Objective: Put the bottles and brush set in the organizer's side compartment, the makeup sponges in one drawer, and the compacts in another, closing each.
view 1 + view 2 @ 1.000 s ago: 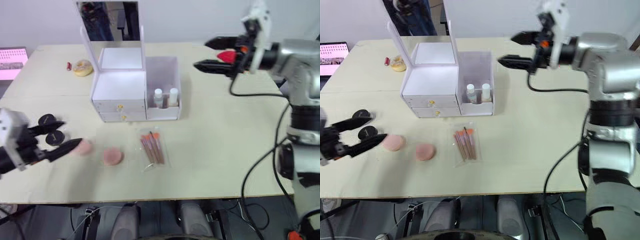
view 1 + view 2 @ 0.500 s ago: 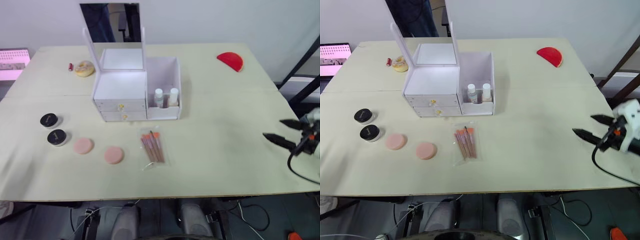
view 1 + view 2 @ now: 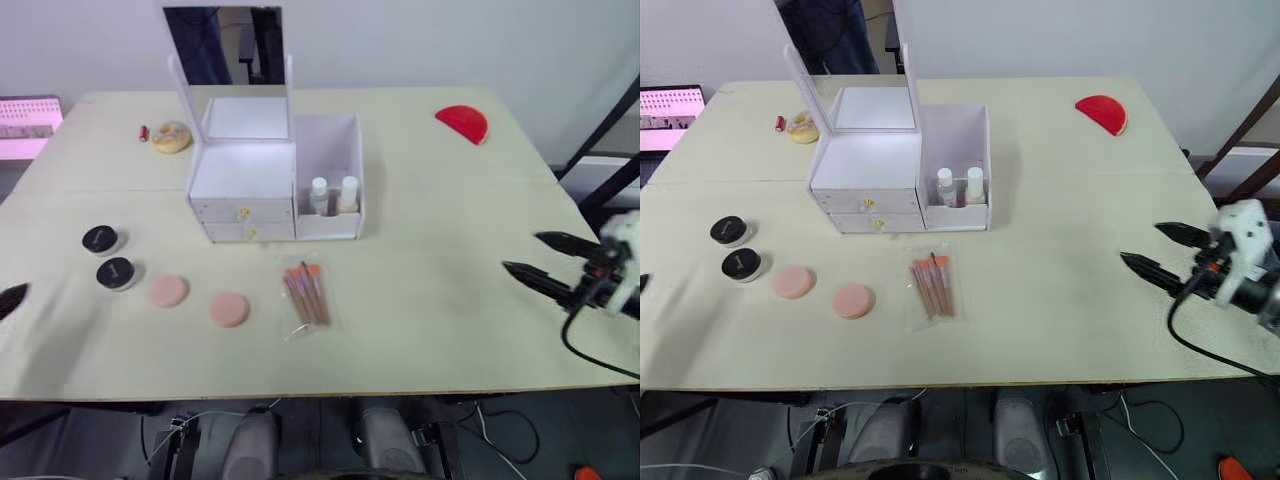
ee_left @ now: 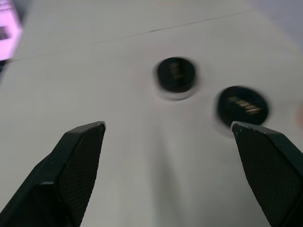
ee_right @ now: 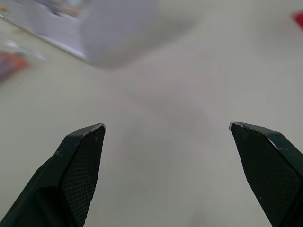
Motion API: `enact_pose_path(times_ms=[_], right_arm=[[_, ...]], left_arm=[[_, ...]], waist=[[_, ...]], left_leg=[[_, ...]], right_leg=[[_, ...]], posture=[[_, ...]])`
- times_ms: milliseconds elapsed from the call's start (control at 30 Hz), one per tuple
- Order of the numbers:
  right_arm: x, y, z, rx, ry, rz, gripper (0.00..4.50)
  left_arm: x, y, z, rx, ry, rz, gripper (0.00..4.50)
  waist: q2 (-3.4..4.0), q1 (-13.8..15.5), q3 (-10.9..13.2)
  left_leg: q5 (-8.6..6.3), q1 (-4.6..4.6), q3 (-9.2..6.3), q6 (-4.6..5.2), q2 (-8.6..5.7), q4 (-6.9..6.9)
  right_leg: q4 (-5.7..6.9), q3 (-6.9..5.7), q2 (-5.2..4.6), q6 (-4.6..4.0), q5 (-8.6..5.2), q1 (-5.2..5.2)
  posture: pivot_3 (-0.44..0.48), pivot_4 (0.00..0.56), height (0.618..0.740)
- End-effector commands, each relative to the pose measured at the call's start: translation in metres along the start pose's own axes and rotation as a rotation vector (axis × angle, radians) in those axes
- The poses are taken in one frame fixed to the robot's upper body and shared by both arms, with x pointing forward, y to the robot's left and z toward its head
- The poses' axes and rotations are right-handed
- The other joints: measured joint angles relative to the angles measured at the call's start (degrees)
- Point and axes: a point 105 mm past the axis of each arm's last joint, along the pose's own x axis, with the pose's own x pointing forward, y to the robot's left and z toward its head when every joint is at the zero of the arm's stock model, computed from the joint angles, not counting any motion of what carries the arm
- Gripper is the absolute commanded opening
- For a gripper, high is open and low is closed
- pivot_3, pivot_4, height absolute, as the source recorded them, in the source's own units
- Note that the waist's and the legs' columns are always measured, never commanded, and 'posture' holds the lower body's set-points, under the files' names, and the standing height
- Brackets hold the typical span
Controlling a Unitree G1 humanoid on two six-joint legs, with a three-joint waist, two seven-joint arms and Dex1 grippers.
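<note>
**Beige table, both grippers empty**

Beige tabletop carries everything I work with. White organizer stands toward the far middle, its mirror upright at the back and both gold-knobbed drawers shut. Its side compartment sits on my right of the drawers, and the two bottles with white caps already stand side by side inside it, at the near end.

My right gripper hangs over the right edge of the table, well apart from the organizer, fingers spread wide and holding nothing. My left gripper is spread wide too, empty, at the left edge, pointing toward the compacts.

The brush set lies flat in its clear pouch just in front of the organizer. To its left lie the two pink sponges, near each other but not touching. Further left the two black-lidded compacts rest one behind the other. A red half-round case lies at the far right corner, a yellowish disc at the far left.
</note>
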Motion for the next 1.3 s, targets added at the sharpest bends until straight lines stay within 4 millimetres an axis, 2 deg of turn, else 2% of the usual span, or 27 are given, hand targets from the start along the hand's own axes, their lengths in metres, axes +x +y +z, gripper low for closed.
enact_pose_path(times_ms=[33, 167, 233, 267, 400, 500, 767, 967, 1133, 1300], right_arm=[[0.032, 0.037, 0.031, -0.056, -0.043, 0.177, 4.47], [0.072, 0.076, 0.048, -0.097, -0.052, 0.368, 4.47], [0.088, 0.092, 0.048, -0.116, -0.034, 0.439, 4.5], [0.092, 0.097, 0.048, -0.12, -0.026, 0.458, 4.5], [0.108, 0.119, 0.032, -0.14, 0.068, 0.572, 4.5], [0.122, 0.116, 0.022, -0.128, 0.156, 0.556, 4.5], [0.139, 0.111, 0.012, 0.104, 0.328, 0.592, 4.5], [0.149, 0.11, 0.008, 0.387, 0.487, 0.616, 4.5], [0.163, 0.114, 0.005, 0.526, 0.528, 0.615, 4.5], [0.175, 0.118, -0.006, 0.615, 0.569, 0.591, 4.5]], left_arm=[[0.039, -0.067, 0.032, 0.068, -0.053, -0.249, 4.5], [0.076, -0.154, 0.052, 0.088, -0.106, -0.52, 4.5], [0.087, -0.185, 0.056, 0.1, -0.118, -0.616, 3.94], [0.09, -0.192, 0.057, 0.106, -0.12, -0.638, 3.64], [0.103, -0.222, 0.052, 0.148, -0.1, -0.732, 1.66], [0.11, -0.234, 0.043, 0.164, -0.075, -0.771, 0.12], [0.123, -0.249, 0.024, 0.182, -0.014, -0.786, 0.05], [0.128, -0.254, 0.014, 0.199, 0.012, -0.795, 0.05], [0.128, -0.254, 0.003, 0.235, 0.053, -0.783, 0.05], [0.132, -0.255, -0.007, 0.29, 0.083, -0.762, 0.05]], waist=[[-0.01, -0.03, 0.0], [-0.03, 0.01, 0.0], [-0.04, -0.01, -0.01], [-0.03, -0.08, -0.01], [-0.03, -0.13, -0.01], [-0.03, -0.2, -0.01], [-0.03, -0.09, 0.0], [-0.02, -0.12, -0.01], [-0.01, -0.22, -0.01], [0.01, -0.2, -0.02]], left_leg=[[0.0, 0.0, -0.01, 0.0, 0.01, -0.01], [0.0, -0.06, -0.03, 0.0, 0.01, 0.0], [0.01, -0.06, -0.04, 0.01, 0.0, 0.0], [0.01, -0.05, -0.04, 0.01, 0.0, 0.01], [0.01, -0.05, -0.06, 0.02, 0.0, 0.01], [0.01, -0.07, -0.06, 0.02, 0.0, 0.07], [0.02, -0.07, -0.11, 0.03, 0.0, 0.06], [0.02, -0.07, -0.12, 0.03, 0.0, 0.07], [0.02, -0.07, -0.13, 0.03, 0.0, 0.05], [0.02, -0.07, -0.14, 0.03, 0.0, 0.06]], right_leg=[[-0.01, 0.0, 0.01, -0.02, 0.02, 0.0], [-0.04, 0.0, 0.02, -0.18, 0.15, 0.01], [-0.04, 0.0, 0.03, -0.16, 0.16, 0.01], [-0.04, 0.0, 0.05, -0.16, 0.16, 0.02], [-0.03, 0.0, 0.08, -0.16, 0.14, 0.01], [-0.02, 0.01, 0.08, -0.18, 0.15, 0.02], [-0.02, 0.0, 0.11, -0.22, 0.17, 0.02], [0.01, -0.01, 0.11, -0.22, 0.18, 0.02], [0.02, -0.01, 0.13, -0.21, 0.18, 0.0], [0.03, -0.01, 0.13, -0.2, 0.19, 0.0]], posture=[[0.0, 0.15, 0.739], [0.0, 0.15, 0.739], [0.0, 0.15, 0.739], [0.0, 0.15, 0.739], [0.0, 0.15, 0.739], [0.0, 0.15, 0.739], [0.0, 0.15, 0.739], [0.0, 0.15, 0.739], [0.0, 0.15, 0.739], [0.0, 0.15, 0.739]])
